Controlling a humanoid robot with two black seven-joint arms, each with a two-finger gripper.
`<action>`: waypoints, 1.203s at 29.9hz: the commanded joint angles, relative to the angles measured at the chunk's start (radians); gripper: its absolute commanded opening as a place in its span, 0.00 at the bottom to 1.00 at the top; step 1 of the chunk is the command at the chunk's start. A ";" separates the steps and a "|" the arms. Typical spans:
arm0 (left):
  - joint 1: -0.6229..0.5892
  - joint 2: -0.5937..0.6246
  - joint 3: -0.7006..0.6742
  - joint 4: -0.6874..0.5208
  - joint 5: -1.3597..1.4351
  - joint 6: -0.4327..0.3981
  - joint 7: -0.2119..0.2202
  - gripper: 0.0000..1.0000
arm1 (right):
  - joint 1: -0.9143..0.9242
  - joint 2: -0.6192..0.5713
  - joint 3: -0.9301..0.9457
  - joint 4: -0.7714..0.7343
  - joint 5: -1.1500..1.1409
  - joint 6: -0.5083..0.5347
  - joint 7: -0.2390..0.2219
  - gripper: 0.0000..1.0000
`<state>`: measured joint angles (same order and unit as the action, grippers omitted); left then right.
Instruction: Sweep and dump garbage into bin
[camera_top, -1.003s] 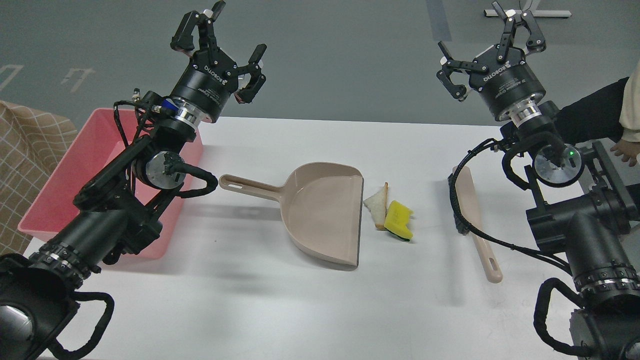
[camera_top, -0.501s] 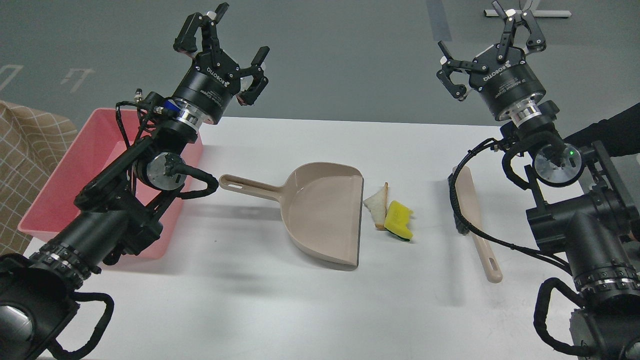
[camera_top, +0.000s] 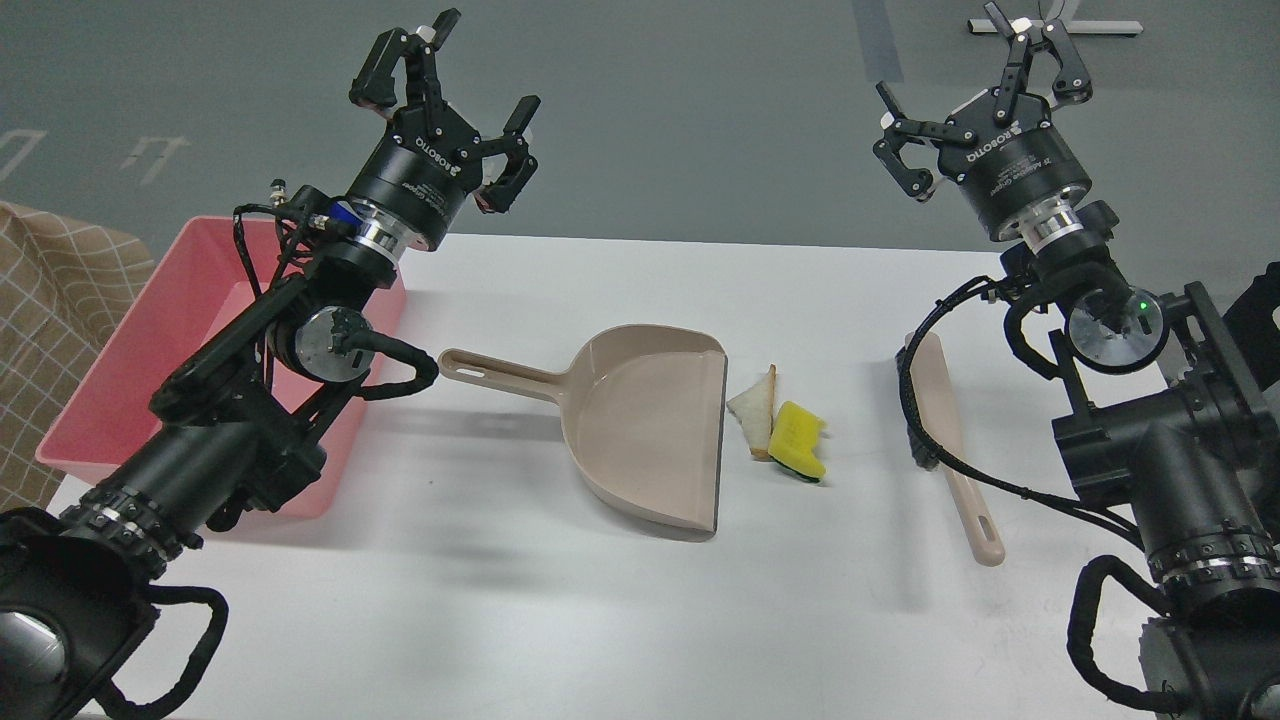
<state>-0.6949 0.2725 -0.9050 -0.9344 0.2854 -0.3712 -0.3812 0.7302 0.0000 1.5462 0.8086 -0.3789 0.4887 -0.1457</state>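
A triangular white bread slice (camera_top: 753, 409) with tan crust lies on the white table just right of the beige dustpan (camera_top: 645, 420). A yellow sponge (camera_top: 796, 439) with a dark green layer touches the slice on its right. The pink bin (camera_top: 120, 375) stands at the table's left edge, partly hidden by my left arm. My left gripper (camera_top: 445, 85) is open and empty, raised above the table's far edge near the bin's far corner. My right gripper (camera_top: 985, 80) is open and empty, raised beyond the far right of the table.
A beige brush handle (camera_top: 960, 450) lies right of the sponge, partly behind my right arm's cable. The dustpan's long handle (camera_top: 495, 371) points left toward the bin. A checked cloth (camera_top: 45, 330) lies left of the bin. A dark sleeve (camera_top: 1255, 290) shows at the right edge.
My left gripper has barely moved. The person's arm at the right edge has drawn back almost out of view. The garbage, dustpan and right gripper have not moved.
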 joint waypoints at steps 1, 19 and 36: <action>0.000 0.001 0.001 0.000 0.001 0.003 -0.001 0.98 | 0.000 0.000 0.000 0.000 0.000 0.000 0.000 1.00; 0.046 0.048 0.018 -0.125 0.208 0.181 -0.005 0.98 | 0.002 0.000 0.000 0.000 0.000 0.000 0.000 1.00; 0.150 0.284 0.284 -0.559 0.422 0.741 -0.002 0.98 | 0.002 0.000 0.000 0.000 0.000 0.000 0.000 1.00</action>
<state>-0.5656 0.5233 -0.6668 -1.4273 0.6762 0.2649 -0.3880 0.7318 0.0000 1.5466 0.8086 -0.3789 0.4887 -0.1457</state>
